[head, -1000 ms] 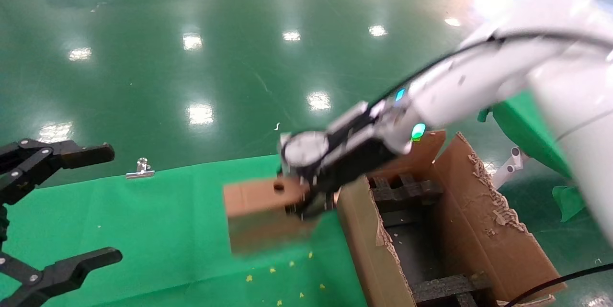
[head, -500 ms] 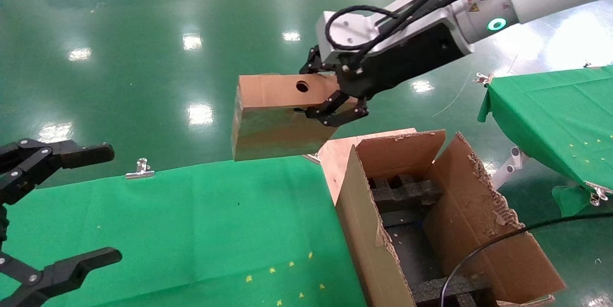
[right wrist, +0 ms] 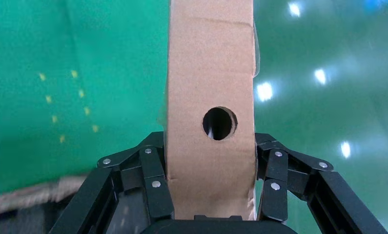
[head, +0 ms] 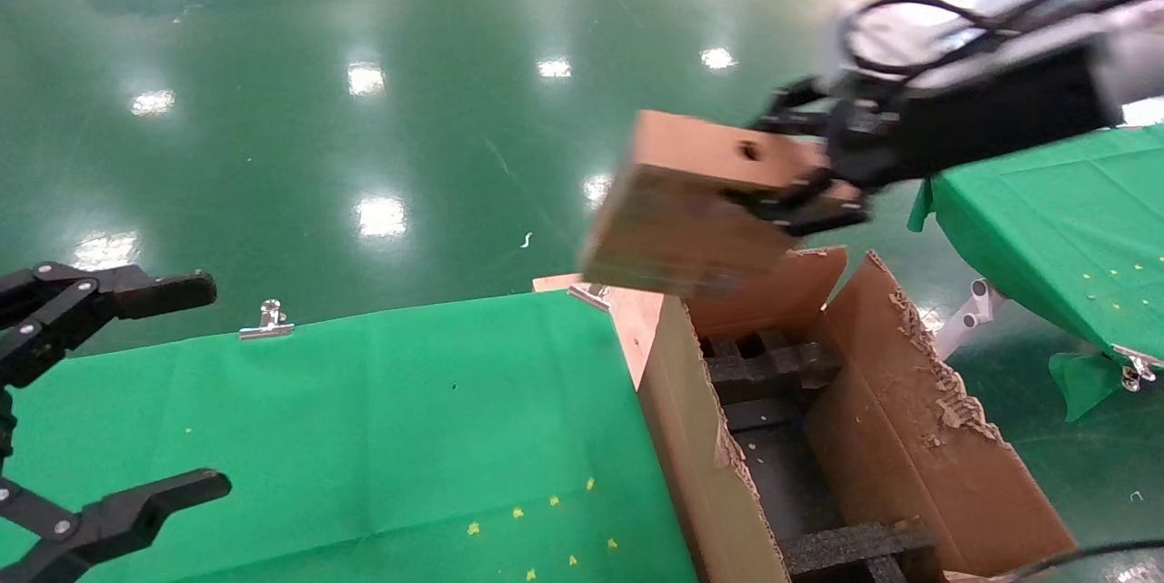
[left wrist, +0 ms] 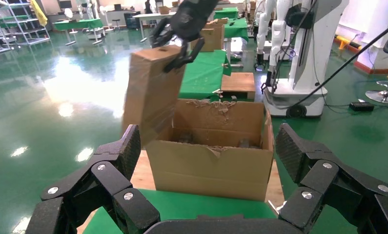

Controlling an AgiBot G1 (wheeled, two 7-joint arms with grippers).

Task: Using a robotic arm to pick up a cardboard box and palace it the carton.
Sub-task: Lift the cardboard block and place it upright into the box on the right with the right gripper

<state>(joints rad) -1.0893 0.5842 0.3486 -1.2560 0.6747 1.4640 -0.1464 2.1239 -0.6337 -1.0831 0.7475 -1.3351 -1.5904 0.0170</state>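
My right gripper (head: 800, 187) is shut on the small brown cardboard box (head: 687, 219), a slab with one round hole. It holds the box in the air above the far left corner of the open carton (head: 909, 437), tilted. The right wrist view shows the box (right wrist: 210, 97) clamped between both fingers (right wrist: 155, 185). The left wrist view shows the box (left wrist: 150, 92) hanging over the carton (left wrist: 211, 165) under the right gripper (left wrist: 179, 46). The carton has ragged flaps and black foam bars (head: 764, 365) inside. My left gripper (head: 118, 392) is open and empty at the left edge.
The carton stands against the right end of a green-clothed table (head: 364, 437). A second green table (head: 1064, 228) is at the right. A metal clip (head: 265, 321) sits on the table's far edge. Beyond is shiny green floor.
My right gripper lifted the box off the green table, then carried it to the right until it is above the carton's far left corner. The left gripper has not moved.
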